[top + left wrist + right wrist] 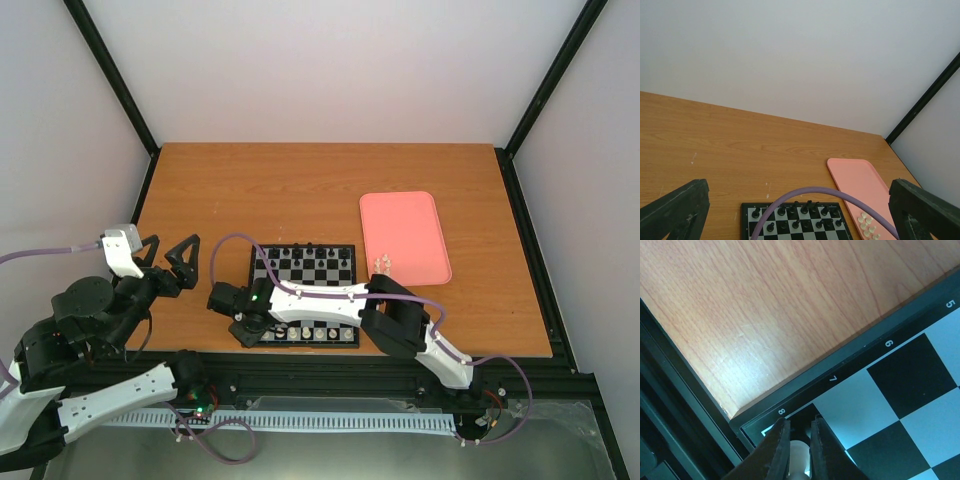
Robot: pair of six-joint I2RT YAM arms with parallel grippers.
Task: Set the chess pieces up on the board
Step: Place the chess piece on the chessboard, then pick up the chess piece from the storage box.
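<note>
Soft, even light comes from above the board [322, 280]. My overhead view is bright, and the white walls [330, 70] behind the board are nearly washed out. Just off the board's corner, the counter [300, 190] carries a pale sheen in my right wrist view. There my right end effector [798, 424] and the chess piece [798, 456] in it blur, while the board's squares stay sharp. Shadows are faint.

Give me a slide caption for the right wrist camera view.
Right gripper pinches a cream-white chess piece at the board corner marked 8.
</note>
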